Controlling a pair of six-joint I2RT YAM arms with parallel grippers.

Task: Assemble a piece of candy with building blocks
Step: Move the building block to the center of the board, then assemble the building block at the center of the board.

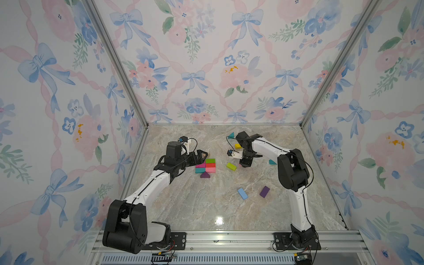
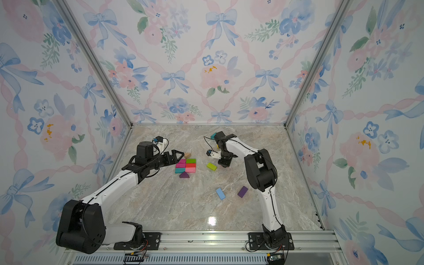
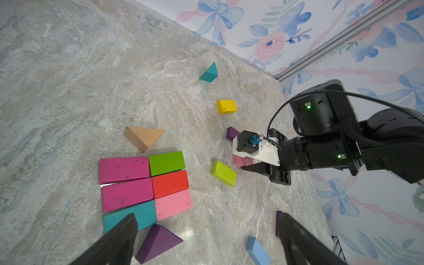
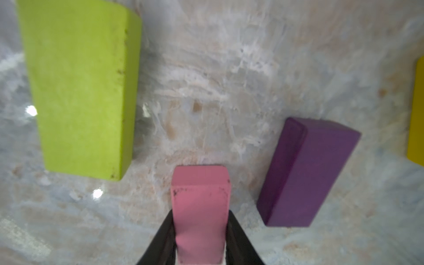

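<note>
Several building blocks lie joined in a flat rectangle of magenta, green, red, pink and teal bricks, with a purple prism at its near edge and a tan prism at its far edge. My left gripper hovers open beside this rectangle, holding nothing. My right gripper is shut on a pink brick, low over the table between a lime brick and a purple brick. In both top views the right gripper points down, right of the lime brick.
Loose blocks lie around: a yellow brick and a teal prism toward the back wall, another teal prism by the right arm, and a blue brick and purple brick nearer the front. Floral walls enclose the marble table.
</note>
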